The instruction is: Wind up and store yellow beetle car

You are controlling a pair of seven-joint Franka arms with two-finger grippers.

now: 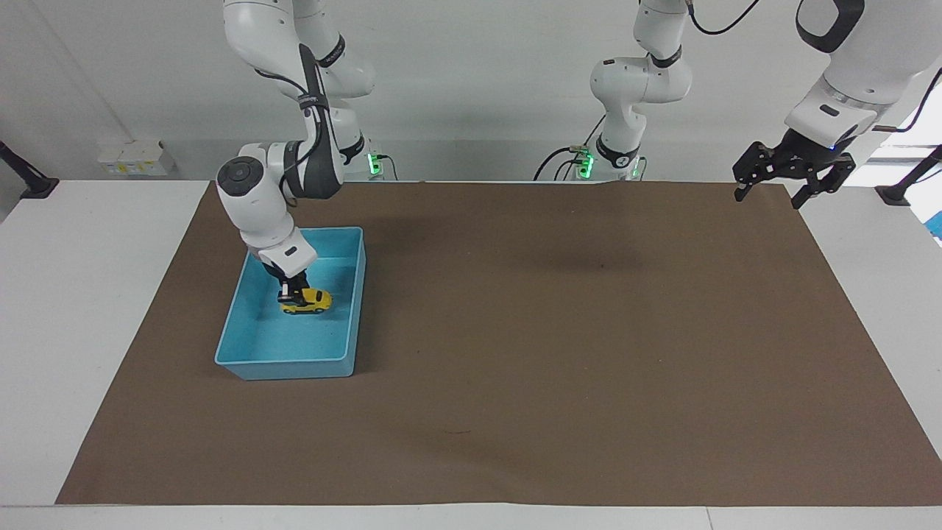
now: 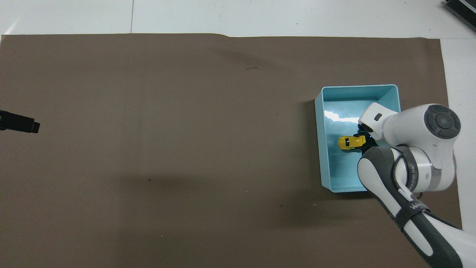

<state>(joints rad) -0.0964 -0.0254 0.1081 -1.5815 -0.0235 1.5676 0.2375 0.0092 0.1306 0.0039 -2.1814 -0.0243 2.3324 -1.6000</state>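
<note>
The right gripper (image 1: pixel 292 293) pinches the car (image 1: pixel 307 301) low inside the tray (image 1: pixel 358 294) (nearly on its floor). Let go gently. The left gripper (image 1: pixel 792 173) waits, fingers apart.

My right end effector (image 1: pixel 292 292) is black, on a white arm with dark grey parts. The car (image 1: pixel 307 300) is bright yellow with dark windows and black wheels. The tray (image 1: pixel 294 365) is light blue. The mat (image 1: pixel 559 353) is plain brown, on a white worktop (image 1: pixel 81 309). My left end effector (image 1: pixel 791 182) is black also.
</note>
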